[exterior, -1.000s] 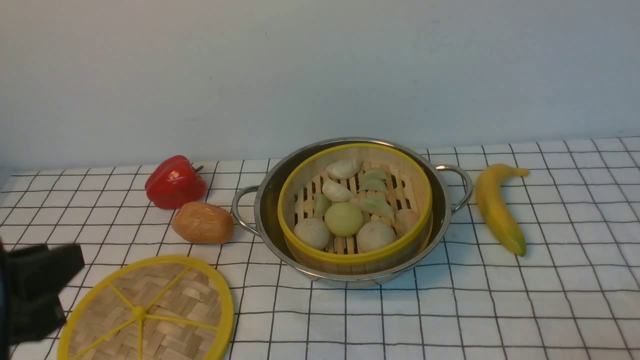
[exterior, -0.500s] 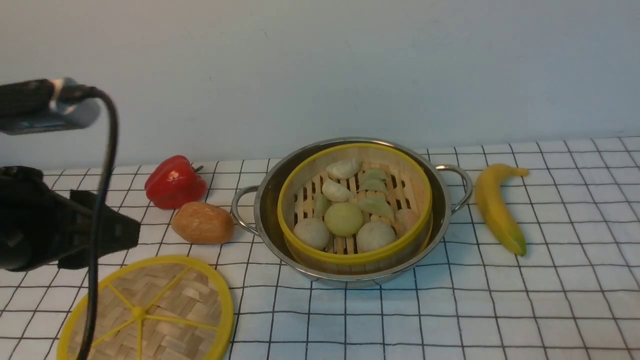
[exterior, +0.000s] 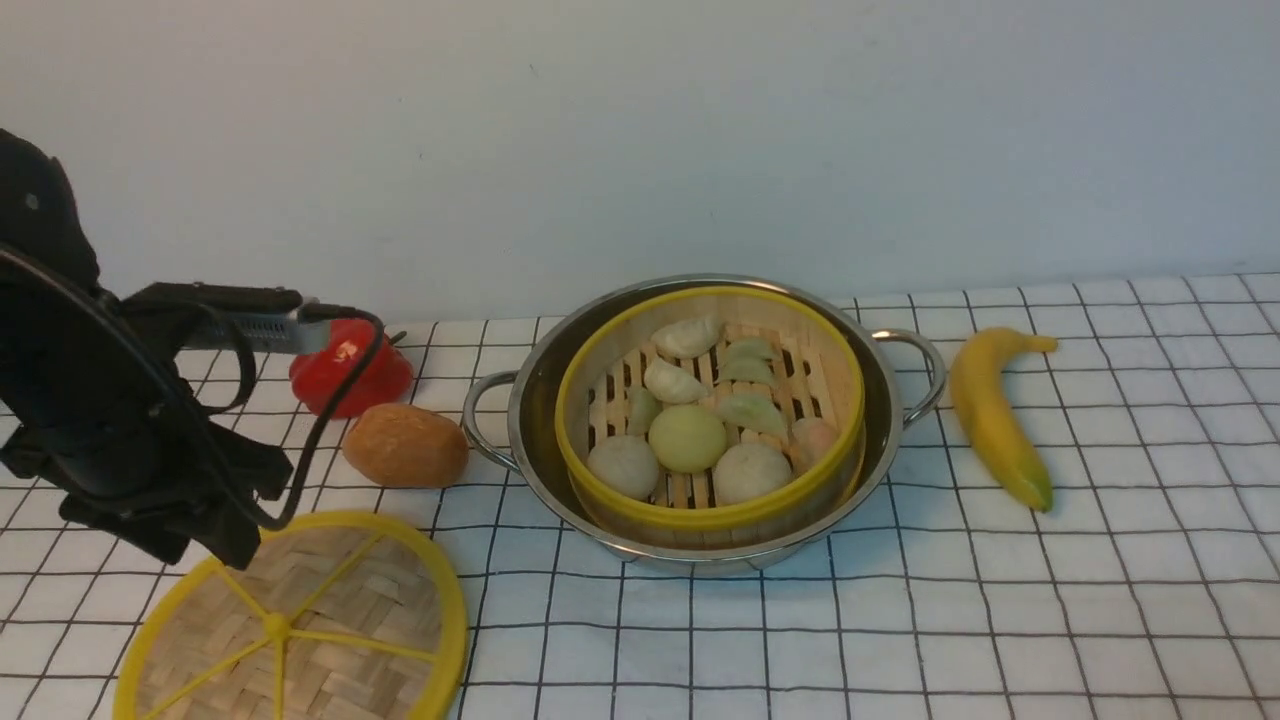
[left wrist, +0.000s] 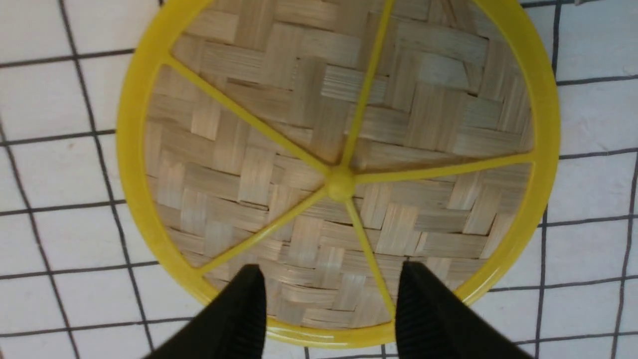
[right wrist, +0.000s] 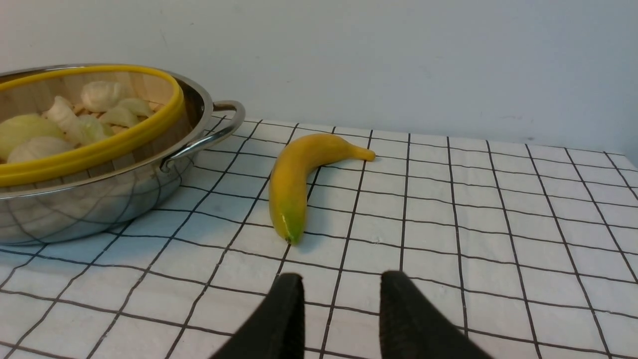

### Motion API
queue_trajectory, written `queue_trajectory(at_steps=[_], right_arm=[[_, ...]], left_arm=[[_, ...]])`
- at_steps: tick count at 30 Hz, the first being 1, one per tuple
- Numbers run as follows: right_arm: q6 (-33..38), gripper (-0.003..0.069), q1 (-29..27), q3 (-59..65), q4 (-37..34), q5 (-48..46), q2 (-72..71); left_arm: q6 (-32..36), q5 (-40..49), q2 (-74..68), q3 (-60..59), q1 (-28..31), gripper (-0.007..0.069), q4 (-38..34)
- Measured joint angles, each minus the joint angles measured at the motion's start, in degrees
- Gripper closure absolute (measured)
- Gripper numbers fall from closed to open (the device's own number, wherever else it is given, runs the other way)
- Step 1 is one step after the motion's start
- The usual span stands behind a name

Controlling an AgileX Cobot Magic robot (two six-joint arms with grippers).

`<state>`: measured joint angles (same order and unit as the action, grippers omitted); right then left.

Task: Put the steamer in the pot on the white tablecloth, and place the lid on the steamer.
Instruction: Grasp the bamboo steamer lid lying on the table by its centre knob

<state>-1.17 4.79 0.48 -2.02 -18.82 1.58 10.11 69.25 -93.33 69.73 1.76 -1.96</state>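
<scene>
The steamer (exterior: 700, 518), a yellow-rimmed bamboo basket of dumplings and buns, sits inside the shiny pot (exterior: 530, 400) on the white tablecloth (exterior: 1000, 620). The lid (exterior: 300, 620), a flat woven disc with yellow spokes, lies on the cloth at the front left. My left gripper (exterior: 225, 545) hangs some way above the lid's near side. In the left wrist view this gripper (left wrist: 332, 269) is open, its jaws spread above the lid (left wrist: 339, 149) near the rim. My right gripper (right wrist: 343, 275) is open and empty over bare cloth, in front of the banana.
A red pepper (exterior: 350, 375) and a brown bread roll (exterior: 405, 445) lie left of the pot, close behind my left arm. A banana (exterior: 990, 420) lies right of the pot and ahead of the right gripper. A plain wall closes the back.
My left arm has swung in from the left edge and come down above the lid's near side. Its jaws have spread wider. Pot, steamer and lid have not moved.
</scene>
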Motion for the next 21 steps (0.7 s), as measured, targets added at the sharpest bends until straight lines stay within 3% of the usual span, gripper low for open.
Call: queue_trajectory(at_steps=[21], right_arm=[[-0.1,0.0419,0.0,0.0,0.0,0.0,0.0]], left_arm=[[1.6,-1.1,-15.9,0.2,0.0,0.0288,-3.2]])
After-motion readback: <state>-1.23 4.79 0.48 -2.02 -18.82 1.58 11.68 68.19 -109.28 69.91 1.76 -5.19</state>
